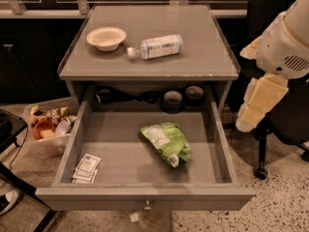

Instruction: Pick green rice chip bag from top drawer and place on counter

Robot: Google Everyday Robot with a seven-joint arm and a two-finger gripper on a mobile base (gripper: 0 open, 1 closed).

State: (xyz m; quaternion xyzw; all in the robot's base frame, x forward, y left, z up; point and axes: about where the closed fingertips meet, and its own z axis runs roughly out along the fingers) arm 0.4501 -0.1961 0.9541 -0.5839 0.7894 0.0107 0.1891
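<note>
1. Outside the right wall of the top drawer (116,144), the gripper (258,105) hangs above the floor; its fingers are spread wide.
2. Well apart from it, toward picture-left, the green rice chip bag (166,141) lies flat in the open drawer.
3. Up-left of the gripper, the counter (193,62) bears a bowl (106,36) and a bottle (155,46).

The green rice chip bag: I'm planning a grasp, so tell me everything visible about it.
The green rice chip bag is crinkly light-green plastic with a white printed panel near its upper-left end. It lies flat on the floor of the open top drawer, right of centre, angled from upper left to lower right, touching nothing else. The gripper hangs outside the drawer's right wall, away from the bag.
</note>
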